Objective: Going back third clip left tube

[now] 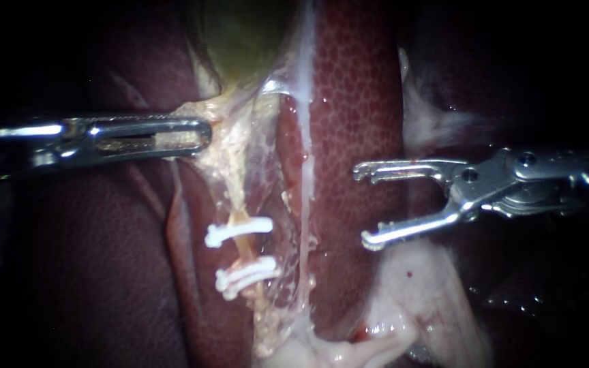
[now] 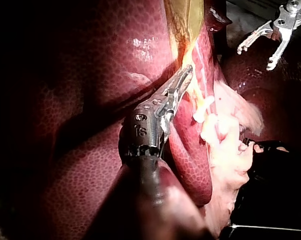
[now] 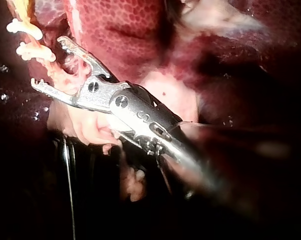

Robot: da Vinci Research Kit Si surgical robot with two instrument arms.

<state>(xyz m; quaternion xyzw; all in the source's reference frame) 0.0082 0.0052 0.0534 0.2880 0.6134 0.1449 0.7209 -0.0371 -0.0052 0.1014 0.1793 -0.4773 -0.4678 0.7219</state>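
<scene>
My left instrument (image 1: 202,135): jaws clamped on pale tissue (image 1: 230,146) under the gallbladder (image 1: 240,34); my right instrument (image 1: 363,206): jaws wide, empty, over the liver (image 1: 356,102); white clips (image 1: 238,232) on the tube (image 1: 243,249) between them.

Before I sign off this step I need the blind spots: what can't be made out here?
Endoscope view: whether the lower clip is one or two; the white pieces lie too close.
Endoscope view: the tube below it, covered by whitish tissue.
Left wrist view: how much yellowish tissue the left instrument's shut jaws hold; the jaws cover it.
Right wrist view: the right instrument's shaft behind its open jaws, blurred.
</scene>
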